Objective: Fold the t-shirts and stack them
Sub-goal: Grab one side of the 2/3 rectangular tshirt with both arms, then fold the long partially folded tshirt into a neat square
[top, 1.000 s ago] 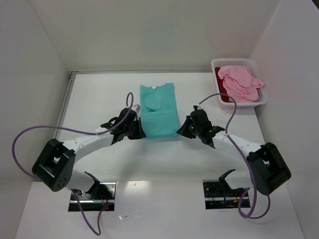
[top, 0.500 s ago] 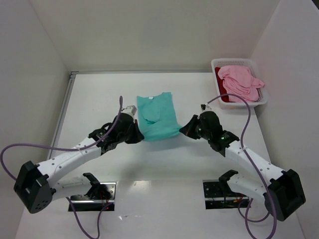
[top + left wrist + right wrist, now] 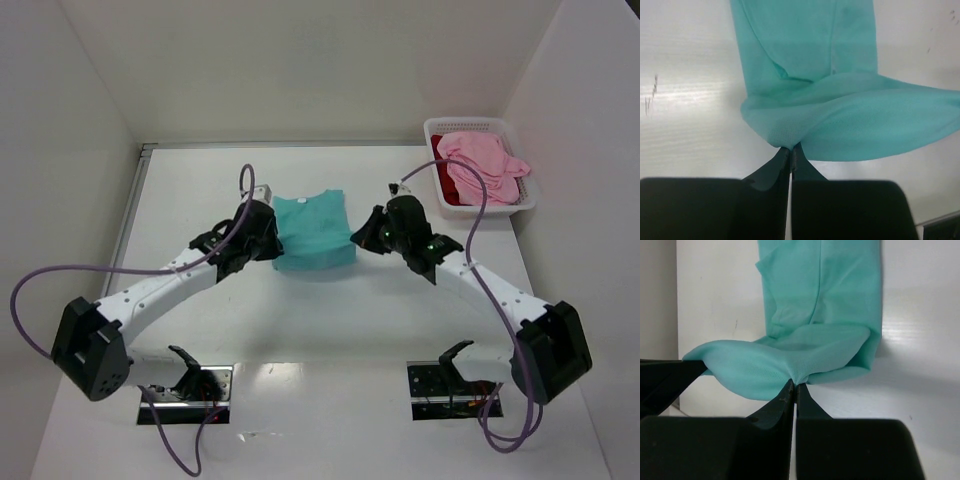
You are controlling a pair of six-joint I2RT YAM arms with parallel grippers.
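My left pincer (image 3: pixel 790 151) and right pincer (image 3: pixel 794 386) pinch the near edge of the teal shirt (image 3: pixel 312 228) mid-table (image 3: pixel 330 320), now lifted and moving toward its back half, so this fold is still under way.

teal t-shirt (image 3: pixel 850 125): soft matt cloth, fine weave | my fingers (image 3: pixel 774 169): black matt plastic | table (image 3: pixel 685 115): smooth, hard, faint sheen | basket (image 3: pixel 462 122): white plastic lattice, slight gloss | pink t-shirt (image 3: pixel 480 165): soft matt cloth
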